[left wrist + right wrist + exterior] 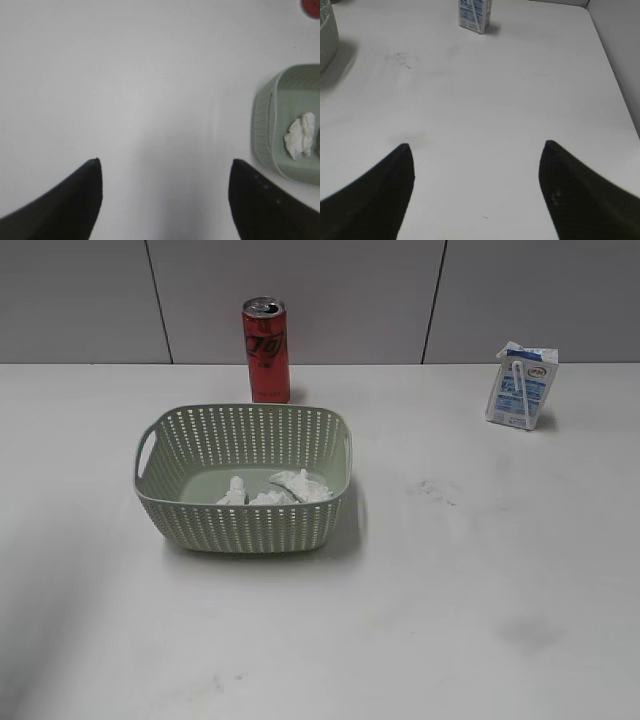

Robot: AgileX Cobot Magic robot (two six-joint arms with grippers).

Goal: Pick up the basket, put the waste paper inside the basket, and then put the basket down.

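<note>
Pale sage-green rectangular plastic basket, slotted sides, rounded corners, stands flat on the white table; cut-out handle visible on its left end. Three small crumpled wads of white waste paper lie inside on the basket floor, bunched toward the near wall, close together; cannot tell whether they touch each other.

Red drink can upright just behind the basket, close to the far rim but apart from it. Blue-and-white milk carton upright, well to the right of the basket and further back, near the wall.

Neither arm appears in the exterior view.

Left wrist view: left gripper over bare table to the left of the basket, jaws spread wide, nothing between them. Basket's end wall and handle slot at the right edge of this view, one paper wad showing inside.

Right wrist view: right gripper over bare table to the right of the basket, jaws likewise wide apart and holding nothing. Basket corner at the upper left edge; carton ahead, well apart from the gripper
</note>
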